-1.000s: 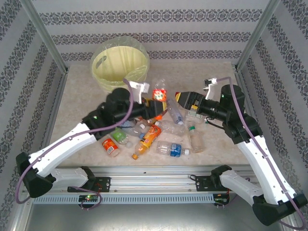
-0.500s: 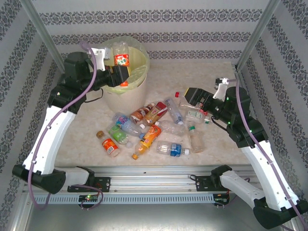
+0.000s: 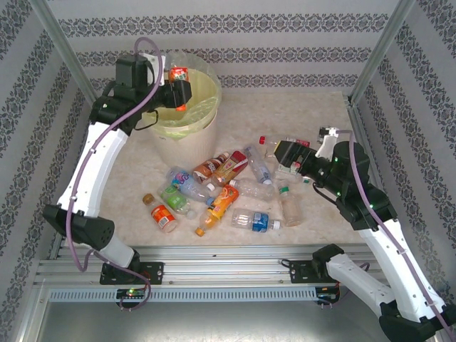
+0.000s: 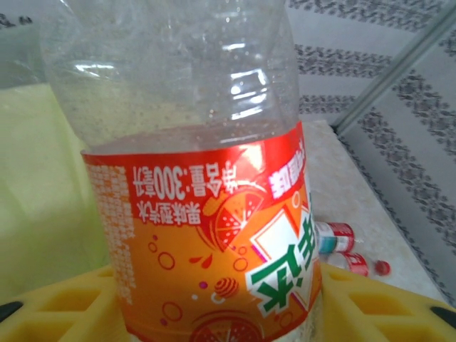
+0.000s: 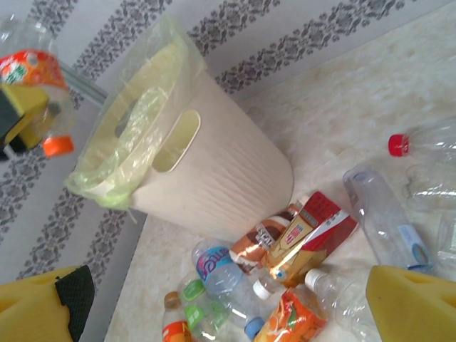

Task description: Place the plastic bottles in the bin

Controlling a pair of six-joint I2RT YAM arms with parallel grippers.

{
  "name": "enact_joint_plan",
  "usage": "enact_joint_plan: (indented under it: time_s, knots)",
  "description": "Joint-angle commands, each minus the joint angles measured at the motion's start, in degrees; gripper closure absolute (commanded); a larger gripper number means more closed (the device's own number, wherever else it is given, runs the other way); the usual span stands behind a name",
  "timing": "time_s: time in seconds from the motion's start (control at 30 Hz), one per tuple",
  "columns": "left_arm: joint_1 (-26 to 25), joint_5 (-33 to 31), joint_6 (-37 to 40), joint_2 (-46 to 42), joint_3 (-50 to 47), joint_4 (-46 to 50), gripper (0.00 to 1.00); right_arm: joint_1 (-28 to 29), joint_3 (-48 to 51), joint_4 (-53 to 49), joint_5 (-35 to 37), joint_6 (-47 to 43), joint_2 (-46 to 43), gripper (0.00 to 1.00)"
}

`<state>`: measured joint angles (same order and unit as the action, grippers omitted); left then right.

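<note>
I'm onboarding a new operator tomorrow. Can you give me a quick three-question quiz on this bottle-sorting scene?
1. True or false: the left gripper is shut on an orange-labelled bottle.
2. The right gripper is: A) shut on a bottle, B) open and empty, C) shut on nothing.
3. Fill in: the bin is lined with a pale ____ bag.
Key: 1 true; 2 B; 3 yellow.

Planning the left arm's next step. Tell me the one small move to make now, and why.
Probably open the left fingers and let the orange-labelled bottle drop. They grip it at the label, and from above it appears to hang over the bag-lined opening of the bin, so releasing should land it inside.
</note>
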<state>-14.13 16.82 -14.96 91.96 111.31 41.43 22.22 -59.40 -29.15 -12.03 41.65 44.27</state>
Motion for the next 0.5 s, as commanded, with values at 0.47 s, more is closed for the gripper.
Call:
enact_joint_plan:
  time_s: [0.47]
  knots:
    - [0.74,-11.59,9.25,24.00,22.36,22.76,0.43,-0.40,3.01,-3.01,-13.54,-6.78,-2.21,0.02]
